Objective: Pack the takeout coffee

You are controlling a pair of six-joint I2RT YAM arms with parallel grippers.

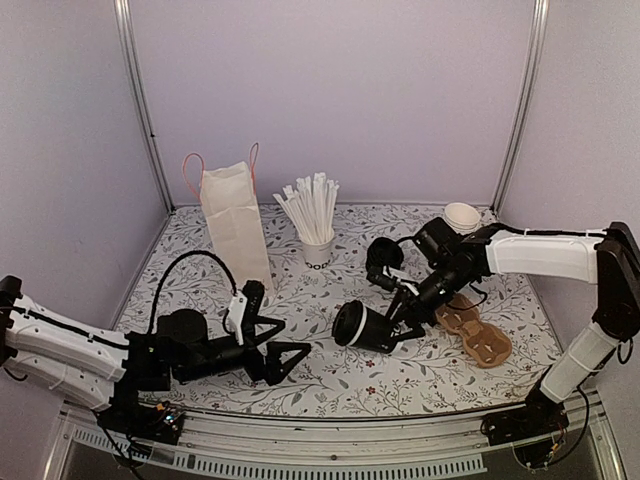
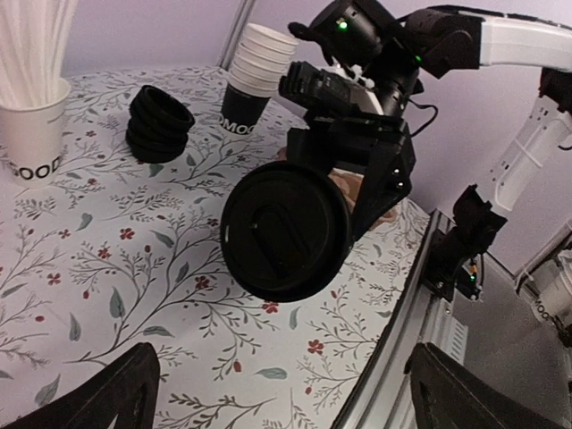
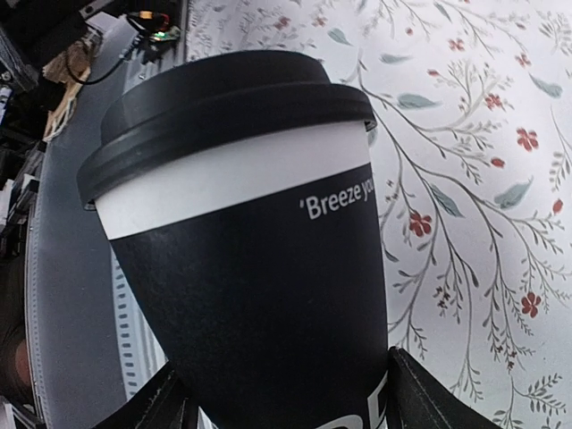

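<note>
The takeout coffee [image 1: 360, 326] is a black paper cup with a white band and a black lid. It is held tipped on its side just above the table's middle, with the lid facing left. My right gripper [image 1: 402, 316] is shut on the cup's body. In the right wrist view the cup [image 3: 250, 259] fills the space between the fingers [image 3: 420, 398]. My left gripper [image 1: 297, 336] is open and empty, a short way left of the lid. The left wrist view looks straight at the lid [image 2: 284, 231].
A white paper bag [image 1: 235, 220] with red handles stands at the back left. A white cup of straws [image 1: 316, 240] stands at the back centre, next to a stack of black lids [image 1: 383, 262]. Stacked lidless cups [image 1: 462, 217] and a brown cardboard carrier [image 1: 478, 334] are on the right.
</note>
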